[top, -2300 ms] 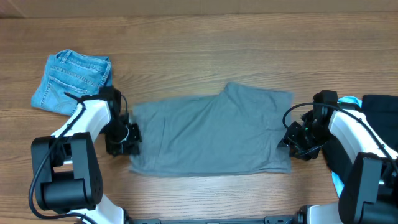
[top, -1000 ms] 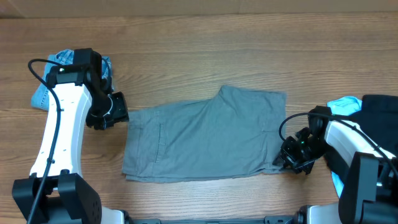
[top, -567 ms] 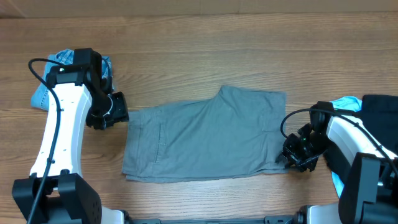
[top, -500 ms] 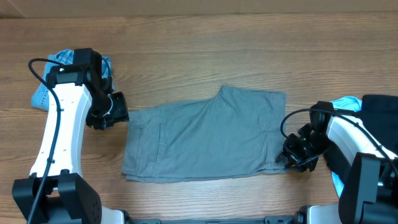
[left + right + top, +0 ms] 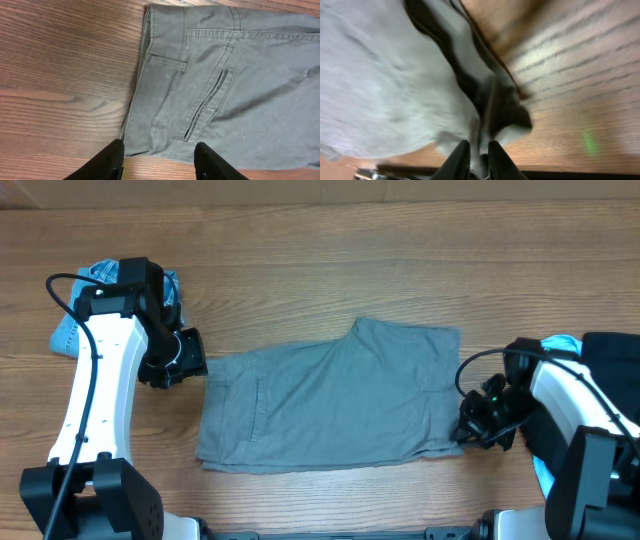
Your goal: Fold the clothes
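Note:
The grey shorts [image 5: 330, 405] lie flat mid-table, waistband to the left, legs to the right. In the left wrist view their slit back pocket [image 5: 207, 107] and a belt loop [image 5: 167, 62] show. My left gripper [image 5: 193, 365] [image 5: 160, 162] hovers open just off the waistband's far corner, nothing between its fingers. My right gripper [image 5: 466, 430] [image 5: 479, 160] is shut on the near right hem corner of the shorts; a fold of grey cloth [image 5: 487, 107] is pinched between its fingers.
A folded denim-blue garment [image 5: 66, 332] lies at the far left, partly under my left arm. A light blue piece [image 5: 556, 345] and a black garment [image 5: 612, 360] sit at the right edge, behind my right arm.
The right gripper has closed on the hem corner and shifted slightly toward the near edge. The left arm, which earlier lifted off the waistband, has stayed still for the last second.

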`<move>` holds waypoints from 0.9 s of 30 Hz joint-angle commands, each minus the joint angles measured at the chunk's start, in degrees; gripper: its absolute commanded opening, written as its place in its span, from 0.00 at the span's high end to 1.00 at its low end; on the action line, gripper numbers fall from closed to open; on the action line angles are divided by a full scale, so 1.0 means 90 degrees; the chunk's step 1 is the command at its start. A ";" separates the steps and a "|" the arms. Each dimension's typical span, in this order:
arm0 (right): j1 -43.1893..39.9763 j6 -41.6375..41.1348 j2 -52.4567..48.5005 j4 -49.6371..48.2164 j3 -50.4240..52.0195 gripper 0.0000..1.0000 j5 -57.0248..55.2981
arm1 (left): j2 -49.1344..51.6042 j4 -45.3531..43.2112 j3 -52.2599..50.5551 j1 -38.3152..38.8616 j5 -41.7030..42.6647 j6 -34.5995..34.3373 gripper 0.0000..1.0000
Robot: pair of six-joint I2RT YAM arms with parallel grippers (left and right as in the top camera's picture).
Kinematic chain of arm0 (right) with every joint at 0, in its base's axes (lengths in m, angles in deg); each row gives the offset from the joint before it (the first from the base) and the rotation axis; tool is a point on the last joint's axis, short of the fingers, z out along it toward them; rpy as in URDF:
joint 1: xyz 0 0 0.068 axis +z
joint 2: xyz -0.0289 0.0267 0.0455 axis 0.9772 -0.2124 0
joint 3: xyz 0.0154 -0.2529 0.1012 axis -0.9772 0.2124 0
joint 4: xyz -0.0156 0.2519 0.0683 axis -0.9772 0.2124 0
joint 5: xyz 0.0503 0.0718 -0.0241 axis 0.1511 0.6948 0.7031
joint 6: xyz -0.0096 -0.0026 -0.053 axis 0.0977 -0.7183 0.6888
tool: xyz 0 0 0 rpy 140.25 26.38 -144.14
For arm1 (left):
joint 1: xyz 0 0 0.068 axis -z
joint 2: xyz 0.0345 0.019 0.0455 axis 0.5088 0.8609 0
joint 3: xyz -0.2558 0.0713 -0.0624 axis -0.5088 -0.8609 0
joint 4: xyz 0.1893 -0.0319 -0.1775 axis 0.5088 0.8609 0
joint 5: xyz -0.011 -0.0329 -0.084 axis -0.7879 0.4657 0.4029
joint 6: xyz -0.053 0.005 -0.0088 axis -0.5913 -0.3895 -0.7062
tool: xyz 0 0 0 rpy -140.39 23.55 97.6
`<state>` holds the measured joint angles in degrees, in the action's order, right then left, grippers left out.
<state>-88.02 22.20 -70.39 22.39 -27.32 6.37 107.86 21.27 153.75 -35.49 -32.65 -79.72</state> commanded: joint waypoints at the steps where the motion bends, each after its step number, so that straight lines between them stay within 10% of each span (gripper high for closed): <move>1: -0.0080 0.0158 0.0104 0.0097 -0.0454 0.89 -0.0012 | -0.0022 -0.0005 0.0073 0.0012 0.0051 0.0170 0.51; 5: -0.0080 0.0158 0.0104 0.0109 -0.0471 0.96 -0.0012 | -0.0022 -0.0005 0.0073 0.0010 0.0051 0.0194 0.51; 14: -0.0073 0.0102 0.0104 0.0046 0.0019 0.65 -0.0240 | -0.0022 -0.0015 0.0073 0.0015 0.0051 0.0194 0.50; 27: -0.0073 -0.0257 0.0104 -0.0454 0.0527 0.63 0.0022 | -0.0017 -0.0100 0.0070 0.0022 0.0053 0.0192 0.45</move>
<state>-88.56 20.93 -70.39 18.80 -22.90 5.16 107.86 20.59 153.75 -35.49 -32.65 -79.11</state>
